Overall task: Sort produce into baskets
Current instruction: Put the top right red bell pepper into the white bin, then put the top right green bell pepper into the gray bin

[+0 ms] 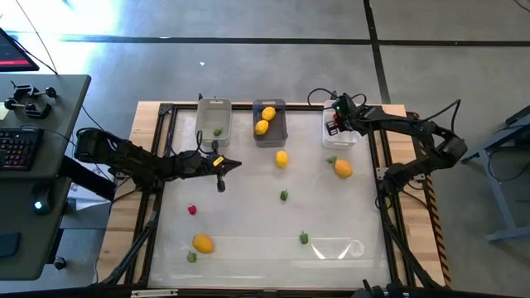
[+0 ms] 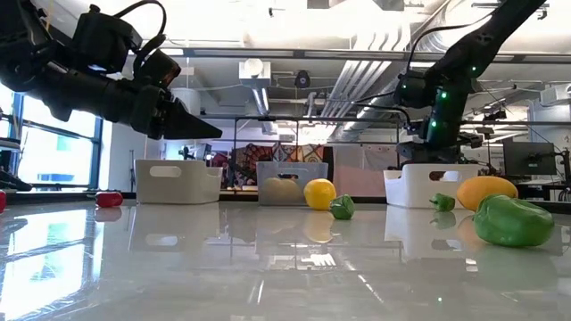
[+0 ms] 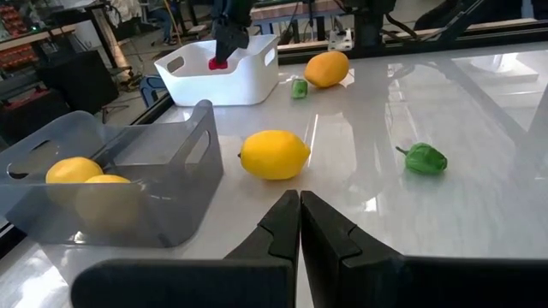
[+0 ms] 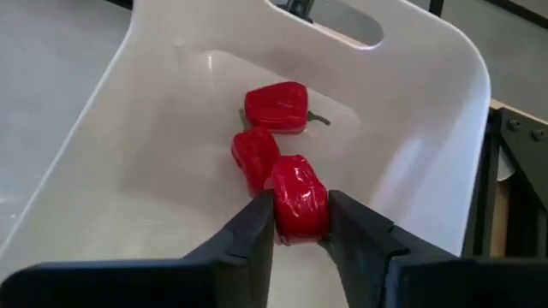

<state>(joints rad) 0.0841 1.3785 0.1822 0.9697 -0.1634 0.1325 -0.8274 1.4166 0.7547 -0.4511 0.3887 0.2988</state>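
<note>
From above, the right gripper (image 1: pixel 334 124) hangs over the white plastic tub (image 1: pixel 341 138); the left gripper (image 1: pixel 234 165) hovers mid-table, fingers pressed together. The right wrist view shows the pinched red toy pepper (image 4: pixel 300 198), two others beneath. Low down, a glossy green pepper (image 2: pixel 512 220) blocks the white tabletop (image 2: pixel 268 276).

I work in a robotics lab: my worktop (image 1: pixel 248 223) sits in a bolted metal frame on a bare concrete floor (image 1: pixel 248 66). Beside it, a desk (image 1: pixel 50 91) carries a keyboard (image 1: pixel 16 149). Overhead run exposed ducts (image 2: pixel 339 80), with monitors (image 2: pixel 528 159) at the back.
</note>
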